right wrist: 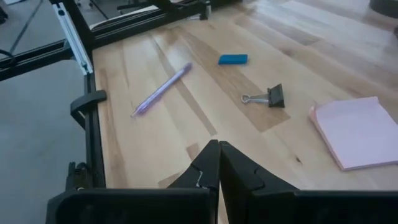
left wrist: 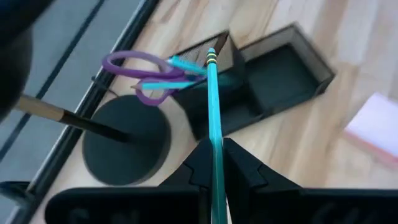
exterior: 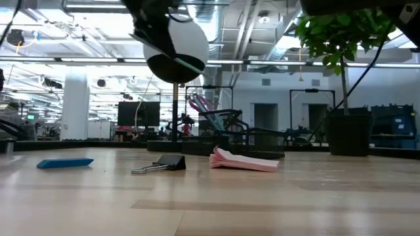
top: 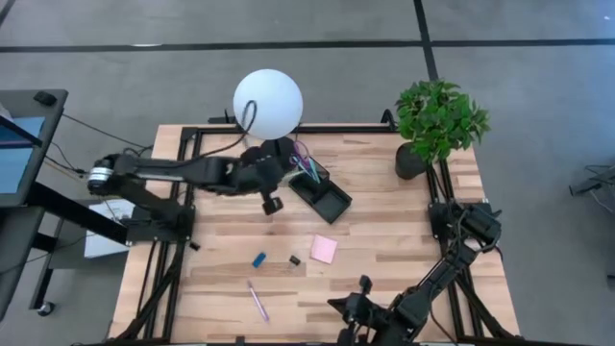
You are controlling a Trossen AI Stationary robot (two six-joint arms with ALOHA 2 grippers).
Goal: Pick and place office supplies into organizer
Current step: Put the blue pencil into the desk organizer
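We found the right claw (right wrist: 216, 163) pressed together with nothing in it, low over the near edge of the tabletop (top: 404, 216). Just ahead of it lay the purple pen (right wrist: 160, 90), and past that the blue block (right wrist: 232, 59) and the black clip (right wrist: 268, 97), with the pink pad (right wrist: 357, 130) off to one side of the clip. All four rested flat on the wood, apart from one another.

Farther off, the left claw (left wrist: 216, 163) was clamped on a teal pen (left wrist: 213, 118), which ran out between its fingers toward the organizer (left wrist: 273, 74). The pen's tip was in the air, well above the rim of the taller cup section. The purple scissors (left wrist: 140, 74) stood in that cup with their handles sticking out, beside another teal pen. The lower tray section lay just beyond the cup, on the side away from the claw.

Next to the organizer stood the lamp's round black base (left wrist: 127, 140), its white globe (top: 268, 103) overhead. The plant (top: 437, 120) sat well apart at the far corner.
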